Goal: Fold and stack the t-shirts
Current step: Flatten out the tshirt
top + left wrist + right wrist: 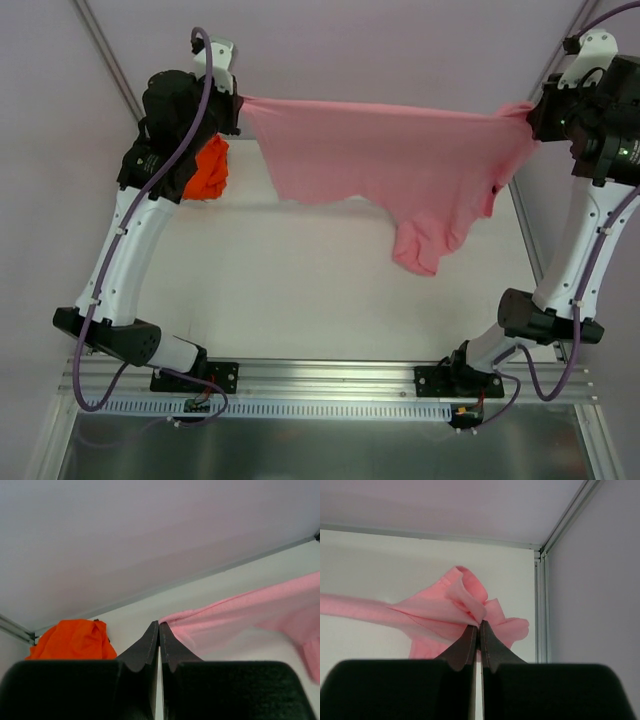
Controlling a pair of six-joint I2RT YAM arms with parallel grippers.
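Note:
The light pink t-shirt hangs stretched in the air between both arms, high over the white table, with one loose part drooping at the lower right. My left gripper is shut on its left corner. My right gripper is shut on its right corner, where the pink cloth bunches at the fingertips. The bright orange t-shirt lies crumpled on the table at the far left, partly hidden behind the left arm; the left wrist view shows the orange t-shirt too.
A metal frame post runs along the back left and another frame rail borders the table's right edge. Grey walls close in the back and sides. A metal rail carries both arm bases at the near edge.

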